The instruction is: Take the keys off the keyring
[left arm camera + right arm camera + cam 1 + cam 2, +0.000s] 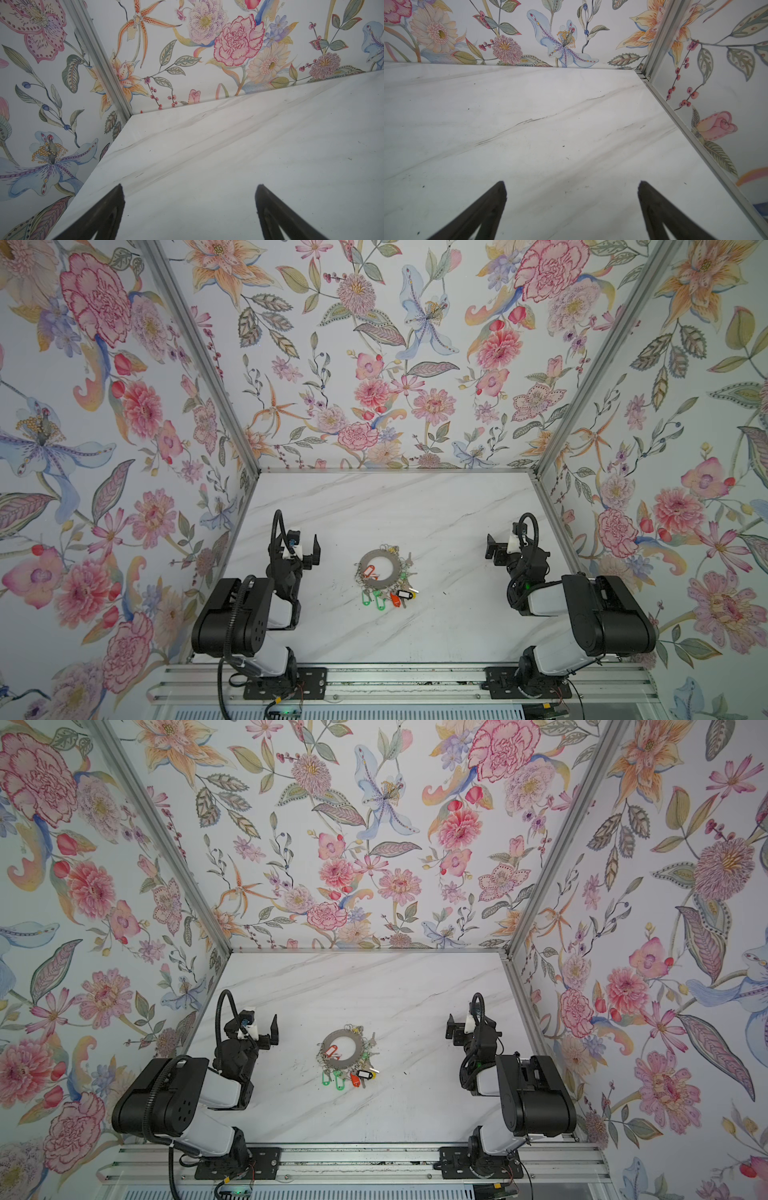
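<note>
The keyring (380, 554) (347, 1034) is a flat grey metal disc with a wide round hole, lying on the white marble table (415, 510) in both top views. The keys (390, 595) (354, 1077) hang round its rim on small rings, with green, orange, black, yellow and red tags, most of them bunched at the near side. My left gripper (297, 542) (190, 187) stands open to the left of the keyring, well apart from it. My right gripper (512, 541) (571, 185) stands open to its right. Only bare table shows between each pair of fingers (118, 199) (648, 197). Neither wrist view shows the keyring.
Floral walls (374, 385) enclose the table at the back and on both sides, with aluminium posts (199, 356) in the corners. An aluminium rail (395, 680) carrying both arm bases runs along the front edge.
</note>
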Robot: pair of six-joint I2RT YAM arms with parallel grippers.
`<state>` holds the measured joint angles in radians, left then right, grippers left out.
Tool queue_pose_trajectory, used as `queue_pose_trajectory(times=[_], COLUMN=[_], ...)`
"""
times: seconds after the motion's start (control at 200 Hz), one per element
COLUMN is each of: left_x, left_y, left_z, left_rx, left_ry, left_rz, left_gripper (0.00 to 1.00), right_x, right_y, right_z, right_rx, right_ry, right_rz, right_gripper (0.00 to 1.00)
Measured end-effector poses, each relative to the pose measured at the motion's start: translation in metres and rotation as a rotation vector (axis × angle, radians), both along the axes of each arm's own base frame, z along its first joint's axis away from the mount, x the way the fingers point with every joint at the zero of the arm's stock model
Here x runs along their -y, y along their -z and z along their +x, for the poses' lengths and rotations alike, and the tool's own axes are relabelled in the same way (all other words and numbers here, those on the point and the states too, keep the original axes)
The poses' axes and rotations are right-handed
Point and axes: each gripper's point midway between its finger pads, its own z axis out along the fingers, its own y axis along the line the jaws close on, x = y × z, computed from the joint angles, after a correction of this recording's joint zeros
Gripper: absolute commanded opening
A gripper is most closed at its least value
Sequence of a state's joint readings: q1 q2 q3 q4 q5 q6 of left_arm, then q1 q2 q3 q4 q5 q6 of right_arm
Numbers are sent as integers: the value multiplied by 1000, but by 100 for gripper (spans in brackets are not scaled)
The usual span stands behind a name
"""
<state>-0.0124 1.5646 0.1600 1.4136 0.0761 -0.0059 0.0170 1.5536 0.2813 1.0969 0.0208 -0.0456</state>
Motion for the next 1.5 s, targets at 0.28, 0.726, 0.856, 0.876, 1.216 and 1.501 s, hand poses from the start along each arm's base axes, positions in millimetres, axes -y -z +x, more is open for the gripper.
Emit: queue_pose_trajectory(times=[0.28, 0.726, 0.856, 0.876, 1.216, 1.501], left_x=[0, -18, -25, -26, 14, 58], left_y=[0, -43, -99, -105, -63, -23], left_z=[0, 3, -1, -4, -16, -22], left_rx=[0, 45, 153, 169, 18, -141], left_ry=[0, -138, -173, -171, 17, 160], left_rz=[0, -29, -162, -187, -514, -537], left_gripper=[99, 99, 99, 99, 99, 99], right_x=[-4, -14, -69, -83, -280, -301], right_y=[1, -136, -123, -118, -28, 37], right_z=[0, 14, 5, 1, -141, -196], right_rx=[-5, 54, -108, -143, -636, -845], right_ry=[-7, -25, -197, -234, -740, -751], right_rz=[-1, 251, 348, 349, 150, -137], right_gripper=[99, 98, 96, 96, 69, 60])
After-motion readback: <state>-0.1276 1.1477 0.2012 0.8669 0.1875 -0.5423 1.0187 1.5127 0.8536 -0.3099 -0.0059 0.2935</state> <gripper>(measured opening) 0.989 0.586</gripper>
